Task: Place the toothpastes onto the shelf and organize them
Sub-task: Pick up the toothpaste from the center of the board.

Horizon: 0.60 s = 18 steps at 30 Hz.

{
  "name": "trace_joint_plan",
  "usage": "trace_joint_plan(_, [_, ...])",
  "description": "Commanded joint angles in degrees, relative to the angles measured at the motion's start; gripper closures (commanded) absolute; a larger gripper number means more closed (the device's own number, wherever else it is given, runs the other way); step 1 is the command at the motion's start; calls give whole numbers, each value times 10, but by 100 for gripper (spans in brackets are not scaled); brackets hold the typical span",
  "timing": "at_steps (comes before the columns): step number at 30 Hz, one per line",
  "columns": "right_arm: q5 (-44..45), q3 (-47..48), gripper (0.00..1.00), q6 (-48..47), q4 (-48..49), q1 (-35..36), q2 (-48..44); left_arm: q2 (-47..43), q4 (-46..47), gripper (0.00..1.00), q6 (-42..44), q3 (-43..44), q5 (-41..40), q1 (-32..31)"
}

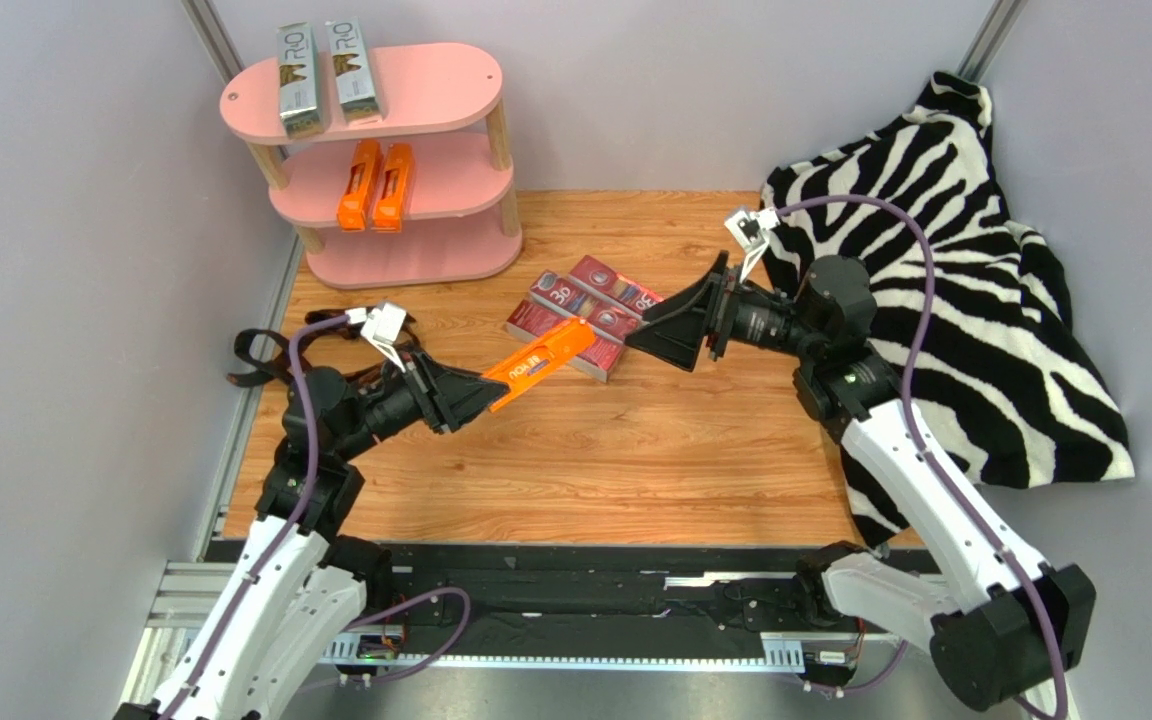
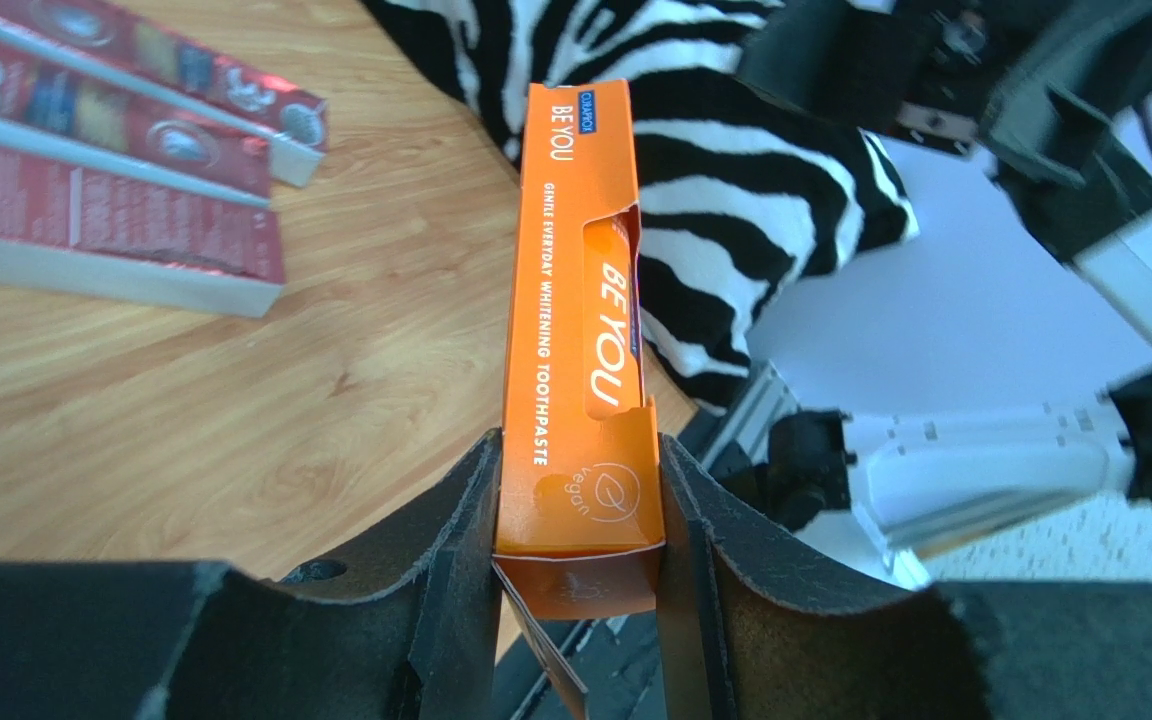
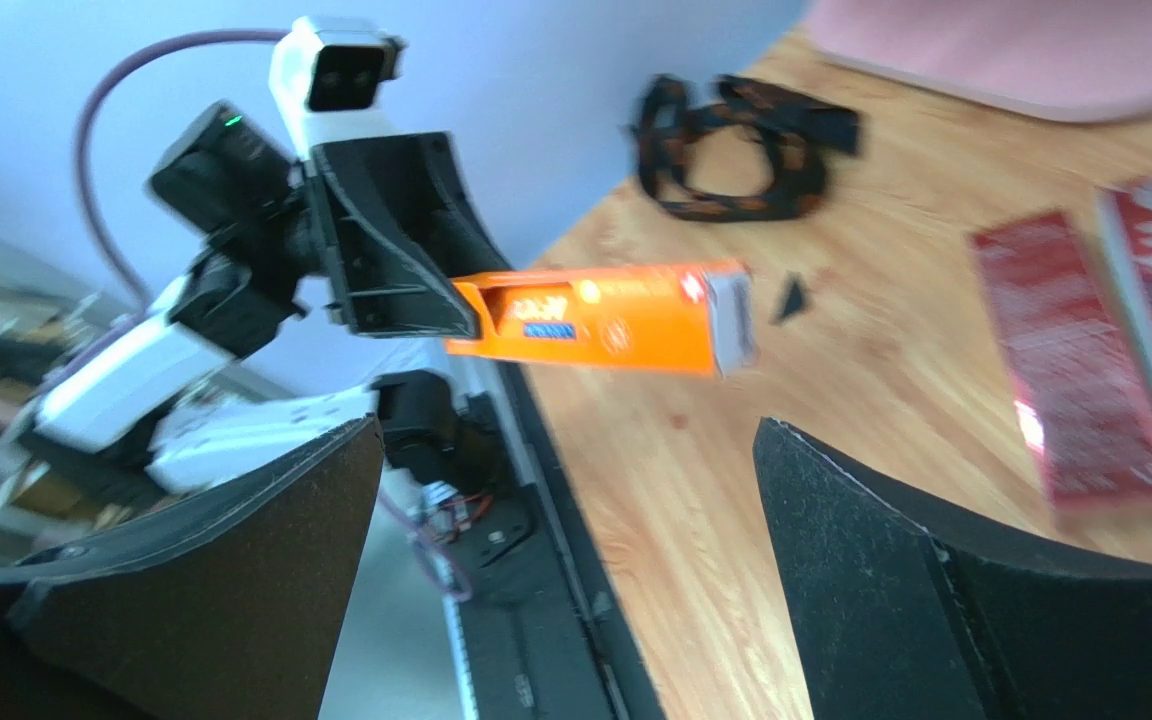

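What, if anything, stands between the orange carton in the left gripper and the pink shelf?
Nothing visible does. The orange carton, clamped in the left gripper, has only open table between it and the shelf. The dark red cartons lie by its far end, to the right of that line.

Between the fingers (image 2: 455, 540) of the left gripper (image 2: 579, 450), the orange carton (image 2: 575, 270) is smooth printed cardboard with a faint sheen. The fingers themselves are matt black plastic, finely grained. To the left of them the dark red cartons (image 2: 102, 225) look glossy, with silvery foil-like edges. Beneath the fingers the table (image 2: 312, 390) shows satin wood grain. Beyond the fingertips lies soft zebra-print cloth (image 2: 748, 165). The fingers (image 3: 913, 585) of the right gripper (image 3: 567, 428) are matt black too, with a rough, grainy face.
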Motion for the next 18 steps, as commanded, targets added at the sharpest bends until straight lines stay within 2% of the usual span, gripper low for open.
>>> trace_joint_plan(1, [178, -10, 0, -96, -172, -1, -44, -5, 118, 63, -90, -42, 9, 61])
trace_joint_plan(8, [308, -64, 0, -87, -198, 0, -106, 1, 208, 62, -156, -114, 20, 153])
trace_joint_plan(12, [340, -97, 0, -84, -194, 1, -137, 4, 272, 62, -210, -155, 3, 204])
trace_joint_plan(18, [358, -124, 1, -86, -185, 1, -145, 11, 307, 62, -235, -176, -39, 225])
